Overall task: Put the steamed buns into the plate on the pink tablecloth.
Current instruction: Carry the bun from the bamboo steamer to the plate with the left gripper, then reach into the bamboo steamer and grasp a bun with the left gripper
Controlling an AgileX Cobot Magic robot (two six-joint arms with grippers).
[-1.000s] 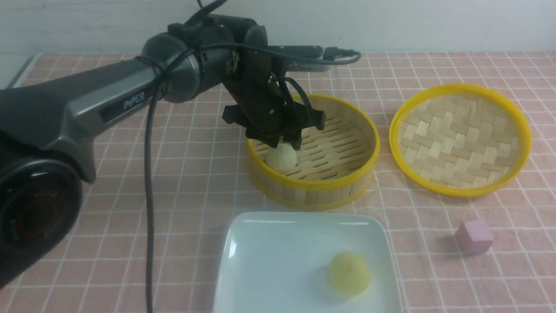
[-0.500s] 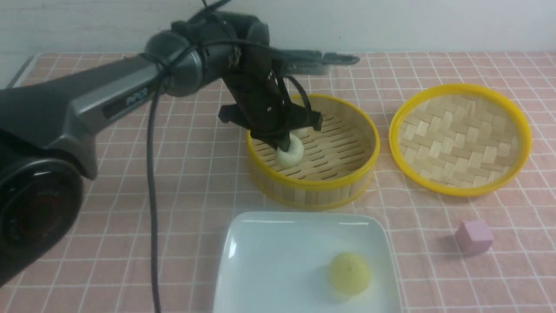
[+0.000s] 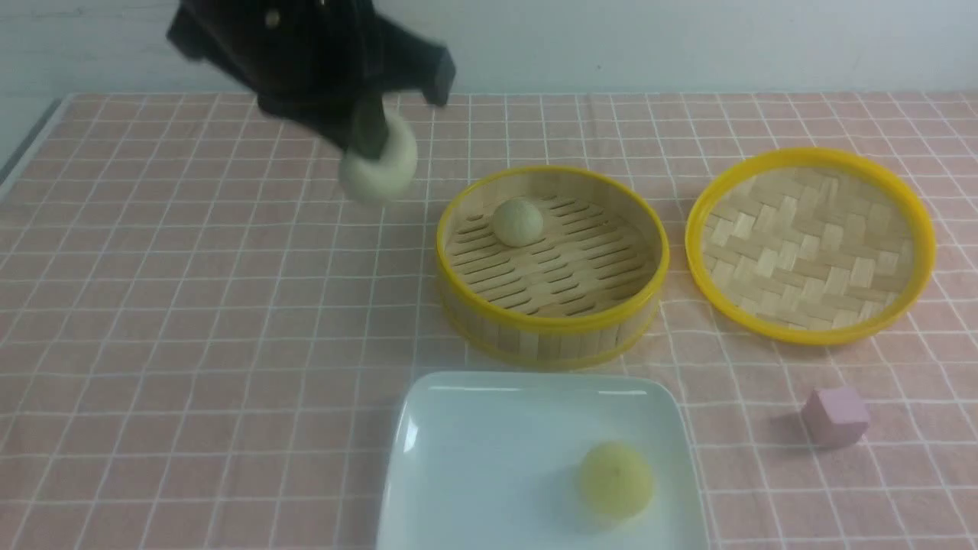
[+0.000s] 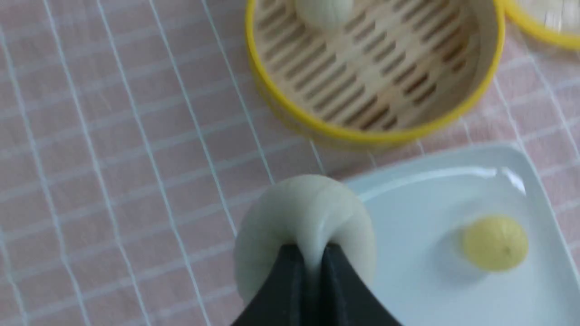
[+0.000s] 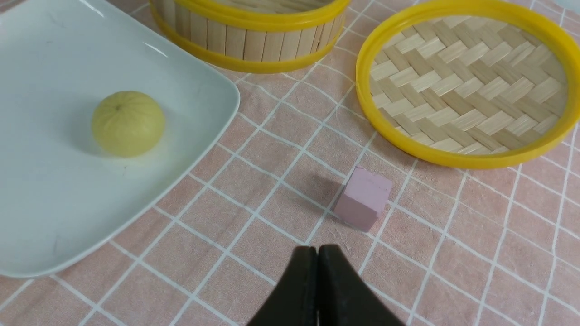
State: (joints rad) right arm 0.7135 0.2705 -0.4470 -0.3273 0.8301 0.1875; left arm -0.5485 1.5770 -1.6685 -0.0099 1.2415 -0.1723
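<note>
Currently: left claw pinching a pale bun above the tablecloth

Left claw (image 4: 310,258): its fingertips are pressing in on a pale beige bun (image 3: 380,159), nearly closed, with the bun's soft surface creasing between them. The bun is hanging in the air at the fingertips, clear of the pink tablecloth (image 3: 191,321), and in the front view it is appearing to the left of the steamer basket (image 3: 552,336) and farther back than the plate (image 3: 489,458). The claw is showing dark and blurred in that view.

Right claw (image 5: 317,253): its fingertips are sitting together, pressed closed, holding nothing. They are showing in the right wrist view only, with the pink cube (image 3: 835,417) lying near them on the cloth, apart from the tips.

Other buns: a second pale bun (image 3: 518,221) is resting inside the steamer basket, toward its far left part, apart from the left claw. The yellow bun (image 3: 615,480) is lying in the white plate, in its right part, well apart from the left claw.

Surroundings: the plate is standing on the cloth just in front of the basket. The woven lid (image 3: 810,246) is lying to the right of the basket, its yellow rim just beside it.
</note>
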